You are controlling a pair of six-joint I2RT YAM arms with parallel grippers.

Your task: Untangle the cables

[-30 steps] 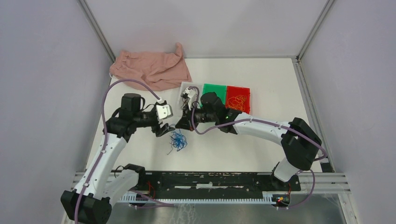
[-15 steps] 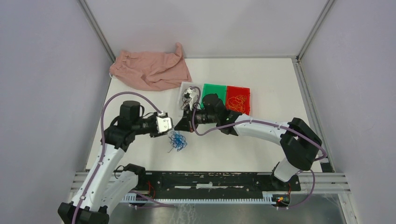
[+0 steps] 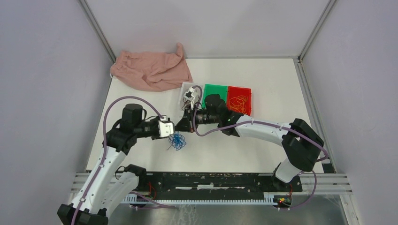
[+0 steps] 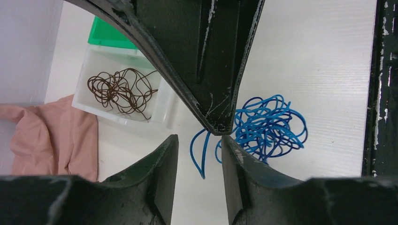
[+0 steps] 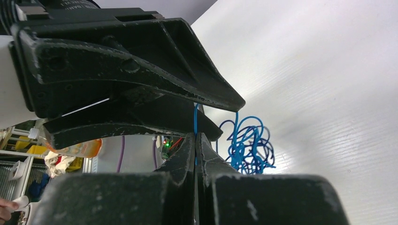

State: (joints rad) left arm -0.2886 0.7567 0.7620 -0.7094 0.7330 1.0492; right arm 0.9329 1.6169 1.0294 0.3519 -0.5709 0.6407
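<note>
Blue cables (image 3: 177, 140) hang in a loose bunch above the table (image 3: 263, 79), left of centre, between the bins and the black rail (image 3: 211, 180) at the near edge. A strip of bare table separates the bunch from the rail. The two grippers meet tip to tip just above the bunch.

The right gripper (image 5: 195, 137) has its jaws pressed fully together on a single blue strand, which rises straight up from the pinch. The rest of the bunch hangs just beyond.

The left gripper (image 4: 199, 140) has its jaws about half apart. One blue loop lies in the gap between them, but neither finger presses it. The right gripper's tip points into that same gap, very close to both left fingers.

Brown cables (image 4: 122, 91) lie inside the white bin (image 4: 96, 61), with every strand within its walls. The green bin (image 3: 215, 90) stands against it, then the red bin (image 3: 232, 89), which holds the orange cables (image 3: 239, 101). The right arm crosses over the near edge of this row.

A pink cloth (image 3: 152, 70) is heaped at the far left corner, close to the white bin. To the right of the bunch the table is bare as far as the right arm's base, and more bare table lies behind the bins towards the far edge. On the left, the left arm fills the strip along the table's edge.
</note>
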